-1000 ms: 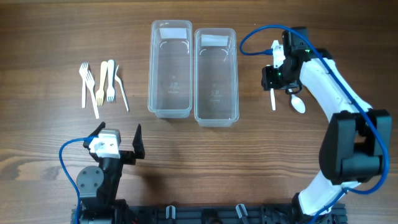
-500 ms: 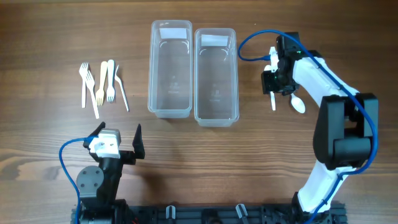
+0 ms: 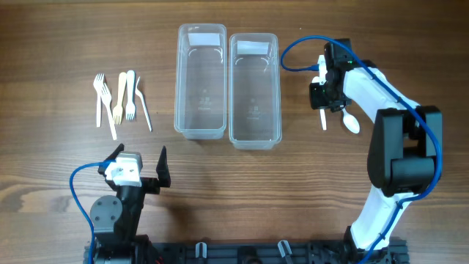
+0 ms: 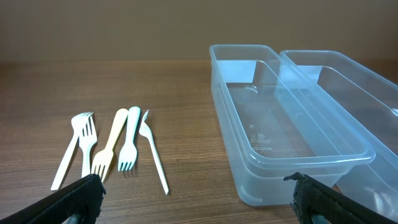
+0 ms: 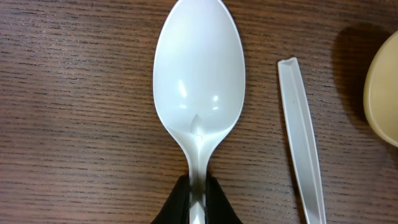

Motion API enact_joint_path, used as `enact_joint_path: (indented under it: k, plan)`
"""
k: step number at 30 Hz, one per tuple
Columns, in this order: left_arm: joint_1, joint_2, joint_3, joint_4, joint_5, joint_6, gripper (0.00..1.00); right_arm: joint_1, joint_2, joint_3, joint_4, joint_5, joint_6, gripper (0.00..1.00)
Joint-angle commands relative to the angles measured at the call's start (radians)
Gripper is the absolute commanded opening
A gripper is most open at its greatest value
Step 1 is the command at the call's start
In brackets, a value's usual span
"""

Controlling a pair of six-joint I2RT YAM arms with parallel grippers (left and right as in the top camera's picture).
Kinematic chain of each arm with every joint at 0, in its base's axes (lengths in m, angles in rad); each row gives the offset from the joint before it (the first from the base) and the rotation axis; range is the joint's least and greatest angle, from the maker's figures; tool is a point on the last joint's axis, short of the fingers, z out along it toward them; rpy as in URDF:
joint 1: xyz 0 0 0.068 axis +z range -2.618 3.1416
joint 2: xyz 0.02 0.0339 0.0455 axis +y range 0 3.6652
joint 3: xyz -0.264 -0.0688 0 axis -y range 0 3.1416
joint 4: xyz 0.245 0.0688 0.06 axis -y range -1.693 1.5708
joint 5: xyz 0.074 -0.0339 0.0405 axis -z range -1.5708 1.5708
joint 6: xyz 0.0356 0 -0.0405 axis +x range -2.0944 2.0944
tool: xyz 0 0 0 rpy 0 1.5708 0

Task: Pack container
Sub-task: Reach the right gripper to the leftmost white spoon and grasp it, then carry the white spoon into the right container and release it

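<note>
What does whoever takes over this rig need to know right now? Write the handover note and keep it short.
Left gripper: open and empty, at the near left of the table.
Right gripper: shut on the neck of a white spoon, which appears to lie flat on the wood to the right of the containers. A loose white handle lies beside it.
Left container and right container: side by side, both empty.
Forks: in a loose row left of the containers, untouched.
Done: spoon gripped, nothing packed.
Left: lift the spoon into a container, then pack the rest of the cutlery.
</note>
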Motion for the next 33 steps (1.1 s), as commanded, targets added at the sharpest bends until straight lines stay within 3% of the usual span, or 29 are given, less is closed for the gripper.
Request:
enact_joint_path:
  k: [1,5,11,18,26,33]
  plan:
    - [-0.003,-0.008,-0.006,0.004,0.012,0.022,1.0,0.003,0.041,-0.003,-0.013,-0.008,0.016,0.04]
    - [-0.003,-0.008,-0.006,0.004,0.012,0.022,1.0,0.003,-0.015,0.006,-0.036,-0.008,0.036,0.04]
    - [-0.003,-0.008,-0.006,0.004,0.012,0.022,1.0,0.008,-0.233,0.006,-0.06,-0.012,0.059,0.04]
    - [-0.003,-0.008,-0.006,0.004,0.012,0.022,1.0,0.134,-0.488,0.006,-0.111,-0.075,0.138,0.04]
    - [-0.003,-0.008,-0.006,0.004,0.012,0.022,1.0,0.353,-0.45,-0.005,-0.011,-0.087,0.319,0.04]
    - [-0.003,-0.008,-0.006,0.004,0.012,0.022,1.0,0.384,-0.41,-0.005,0.029,-0.087,0.405,0.04]
